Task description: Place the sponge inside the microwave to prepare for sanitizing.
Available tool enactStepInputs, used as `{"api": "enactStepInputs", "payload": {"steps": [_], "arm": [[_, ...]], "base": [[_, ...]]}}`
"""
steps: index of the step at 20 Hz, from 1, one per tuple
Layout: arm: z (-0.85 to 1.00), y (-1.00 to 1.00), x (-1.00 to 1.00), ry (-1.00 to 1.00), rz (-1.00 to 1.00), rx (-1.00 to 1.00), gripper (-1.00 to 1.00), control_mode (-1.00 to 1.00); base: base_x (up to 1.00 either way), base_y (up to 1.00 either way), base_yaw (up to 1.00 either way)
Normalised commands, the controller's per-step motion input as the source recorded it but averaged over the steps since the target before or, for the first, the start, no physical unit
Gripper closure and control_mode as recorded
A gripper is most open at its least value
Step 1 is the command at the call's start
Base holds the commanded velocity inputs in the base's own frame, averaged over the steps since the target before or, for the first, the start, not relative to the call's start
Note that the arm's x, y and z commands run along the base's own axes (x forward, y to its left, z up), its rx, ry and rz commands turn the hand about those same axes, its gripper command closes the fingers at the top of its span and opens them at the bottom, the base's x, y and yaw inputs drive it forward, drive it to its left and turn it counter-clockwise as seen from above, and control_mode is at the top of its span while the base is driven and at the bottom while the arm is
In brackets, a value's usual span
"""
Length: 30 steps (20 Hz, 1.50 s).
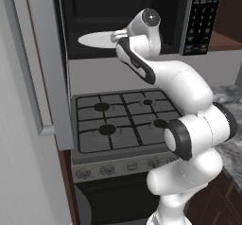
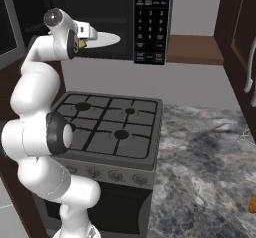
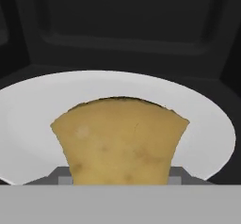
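Observation:
The microwave (image 1: pixel 118 11) hangs above the stove with its door (image 1: pixel 45 63) swung open to the left and its black button panel (image 1: pixel 201 16) on the right. A white round plate (image 3: pixel 37 110) lies on the floor of its black cavity. My gripper (image 1: pixel 117 36) reaches into the opening at the plate's front right edge and is shut on the sponge (image 3: pixel 120 140). The sponge is a yellowish-tan block held just above the plate's near rim, and it hides the fingertips in the hand view. In the right base view the sponge (image 2: pixel 81 44) peeks out under the hand (image 2: pixel 89 32).
A grey gas stove (image 1: pixel 123 120) with black grates sits directly below the microwave. A dark granite counter (image 2: pixel 200 157) runs to its right, under brown wall cabinets (image 2: pixel 240 37). The open door stands close on the arm's left.

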Motion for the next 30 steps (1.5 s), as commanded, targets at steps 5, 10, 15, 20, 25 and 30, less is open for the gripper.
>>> {"api": "enactStepInputs", "payload": {"steps": [5,10,15,20,25,30], "arm": [[-0.03,0.04,0.16,0.0,0.0,0.0,1.0,-1.0],[0.06,0.04,0.24,0.04,0.0,0.0,1.0,-1.0],[0.16,0.04,0.29,0.09,0.0,0.0,1.0,-1.0],[0.17,0.03,0.32,0.04,0.0,0.0,1.0,-1.0],[0.13,0.02,0.16,0.0,0.0,0.0,1.0,-1.0],[-0.01,0.03,0.39,0.0,0.0,0.0,1.0,-1.0]], "base": [[0.0,0.0,0.0],[0.0,0.0,0.0],[0.0,0.0,0.0],[0.0,0.0,0.0],[0.0,0.0,0.0],[0.0,0.0,0.0]]}}
